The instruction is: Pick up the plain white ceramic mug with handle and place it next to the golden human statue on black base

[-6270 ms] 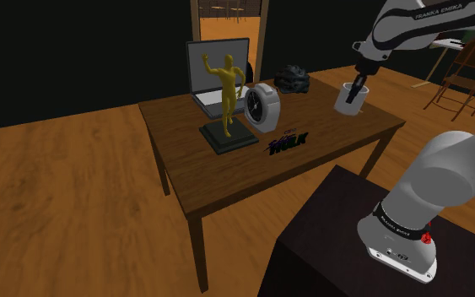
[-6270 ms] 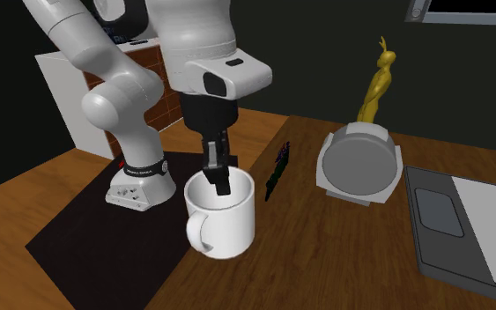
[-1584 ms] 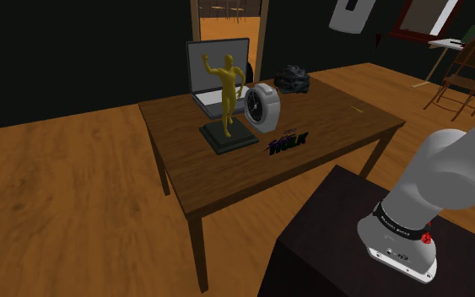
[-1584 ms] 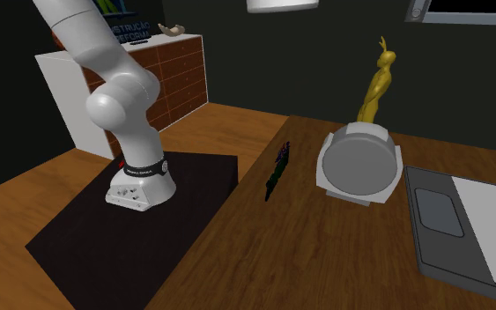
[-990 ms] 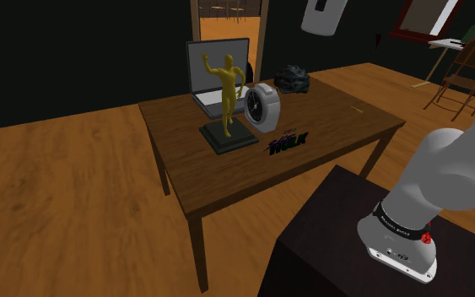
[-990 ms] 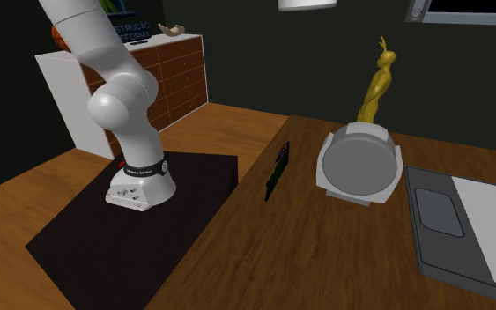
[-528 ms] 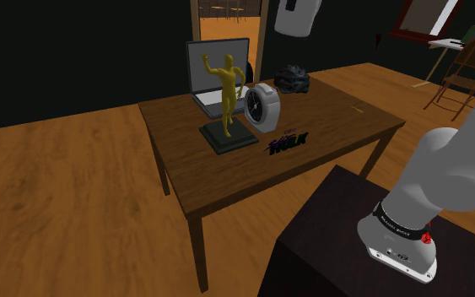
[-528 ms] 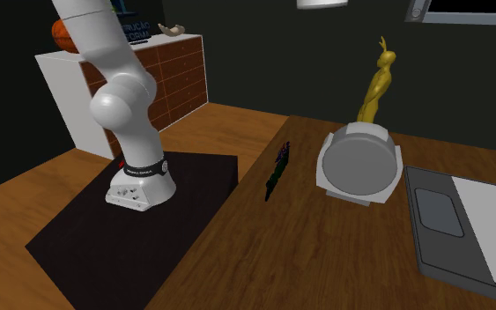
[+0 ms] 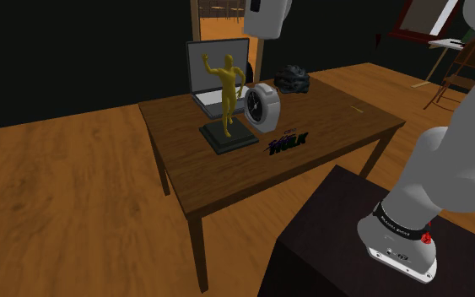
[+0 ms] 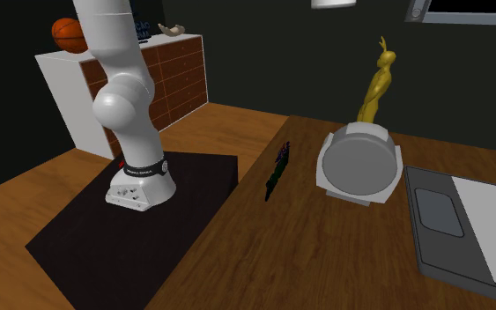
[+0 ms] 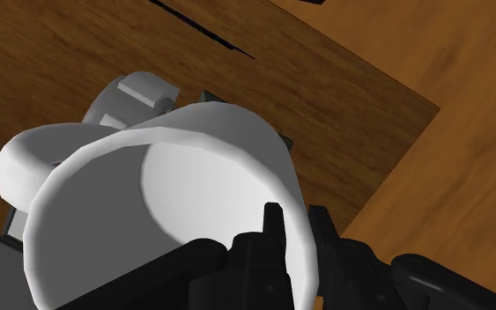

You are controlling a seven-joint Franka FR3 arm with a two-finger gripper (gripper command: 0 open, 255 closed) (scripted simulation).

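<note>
White mug (image 11: 184, 180) hangs high above the table (image 9: 337, 126), its wall pinched between the clenched jaws.

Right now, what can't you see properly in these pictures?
Mug: shoulder view, the top edge cuts off its upper part.
Statue: second exterior view, the clock hides its base.
Laptop: second exterior view, the right edge cuts it off.
Table under the mug: wrist view, the mug, held in the claw, blocks it.
</note>
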